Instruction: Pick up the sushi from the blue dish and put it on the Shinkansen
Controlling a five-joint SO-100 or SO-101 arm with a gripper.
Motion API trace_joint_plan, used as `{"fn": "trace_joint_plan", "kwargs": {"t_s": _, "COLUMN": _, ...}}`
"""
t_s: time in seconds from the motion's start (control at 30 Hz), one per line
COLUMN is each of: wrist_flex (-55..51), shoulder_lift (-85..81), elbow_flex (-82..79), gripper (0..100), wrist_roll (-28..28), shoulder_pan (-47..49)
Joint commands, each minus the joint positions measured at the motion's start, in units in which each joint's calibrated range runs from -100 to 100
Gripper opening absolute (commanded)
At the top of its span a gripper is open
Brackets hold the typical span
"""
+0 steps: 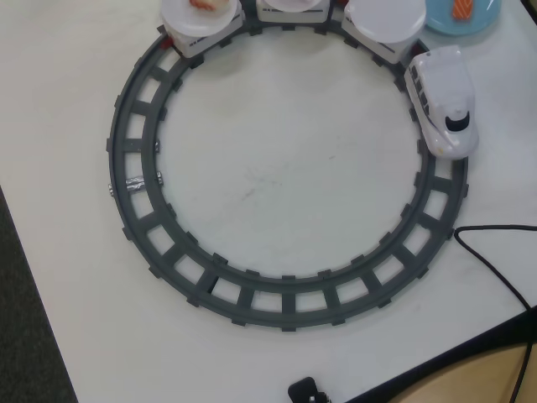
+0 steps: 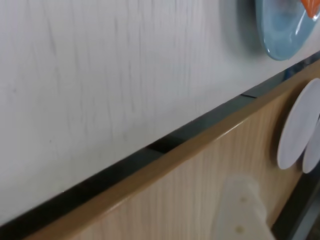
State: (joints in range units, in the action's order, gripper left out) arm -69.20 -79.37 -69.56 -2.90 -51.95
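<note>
The blue dish (image 1: 482,23) sits at the top right edge of the overhead view with the orange sushi (image 1: 461,8) on it. Both show in the wrist view, the dish (image 2: 282,30) at the top right and a corner of the sushi (image 2: 312,7). The white Shinkansen (image 1: 443,101) stands on the grey ring track (image 1: 134,168) at the right, nose toward the front, its cars carrying white plates (image 1: 384,18). My gripper (image 2: 245,205) shows only as one pale blurred finger at the bottom of the wrist view, far from the dish. It is out of the overhead view.
The leftmost car plate (image 1: 197,15) holds a reddish piece (image 1: 201,3). A black cable (image 1: 495,260) runs across the table's front right. A small black part (image 1: 306,390) sits at the bottom edge. The wrist view shows the table's dark edge (image 2: 160,142), a wood surface and white discs (image 2: 297,125).
</note>
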Motion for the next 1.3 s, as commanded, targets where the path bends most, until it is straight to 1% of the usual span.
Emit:
{"fn": "trace_joint_plan", "kwargs": {"t_s": 0.0, "wrist_flex": 0.95, "shoulder_lift": 18.78, "elbow_flex": 16.60, "gripper": 51, "wrist_roll": -1.03, "shoulder_pan": -3.24}}
{"fn": "trace_joint_plan", "kwargs": {"t_s": 0.1, "wrist_flex": 0.44, "shoulder_lift": 35.40, "elbow_flex": 32.67, "gripper": 51, "wrist_roll": -2.18, "shoulder_pan": -3.24}}
{"fn": "trace_joint_plan", "kwargs": {"t_s": 0.2, "wrist_flex": 0.10, "shoulder_lift": 52.02, "elbow_flex": 49.01, "gripper": 51, "wrist_roll": -5.17, "shoulder_pan": -3.16}}
{"fn": "trace_joint_plan", "kwargs": {"t_s": 0.3, "wrist_flex": 0.10, "shoulder_lift": 67.30, "elbow_flex": 64.54, "gripper": 51, "wrist_roll": -12.10, "shoulder_pan": -2.36}}
{"fn": "trace_joint_plan", "kwargs": {"t_s": 0.4, "wrist_flex": 0.10, "shoulder_lift": 80.25, "elbow_flex": 76.39, "gripper": 51, "wrist_roll": -22.16, "shoulder_pan": -1.84}}
{"fn": "trace_joint_plan", "kwargs": {"t_s": 0.47, "wrist_flex": 0.01, "shoulder_lift": 87.84, "elbow_flex": 82.94, "gripper": 51, "wrist_roll": -27.67, "shoulder_pan": -1.48}}
{"fn": "trace_joint_plan", "kwargs": {"t_s": 0.53, "wrist_flex": 0.01, "shoulder_lift": 94.27, "elbow_flex": 88.41, "gripper": 51, "wrist_roll": -31.65, "shoulder_pan": -1.22}}
{"fn": "trace_joint_plan", "kwargs": {"t_s": 0.63, "wrist_flex": 0.01, "shoulder_lift": 102.46, "elbow_flex": 94.97, "gripper": 51, "wrist_roll": -35.43, "shoulder_pan": 0.19}}
{"fn": "trace_joint_plan", "kwargs": {"t_s": 0.77, "wrist_flex": 0.53, "shoulder_lift": 107.97, "elbow_flex": 96.04, "gripper": 51, "wrist_roll": -38.26, "shoulder_pan": 2.57}}
{"fn": "trace_joint_plan", "kwargs": {"t_s": 1.0, "wrist_flex": 0.10, "shoulder_lift": 109.31, "elbow_flex": 94.88, "gripper": 51, "wrist_roll": -37.90, "shoulder_pan": 7.58}}
{"fn": "trace_joint_plan", "kwargs": {"t_s": 1.27, "wrist_flex": 0.95, "shoulder_lift": 111.89, "elbow_flex": 94.88, "gripper": 51, "wrist_roll": -38.10, "shoulder_pan": 8.46}}
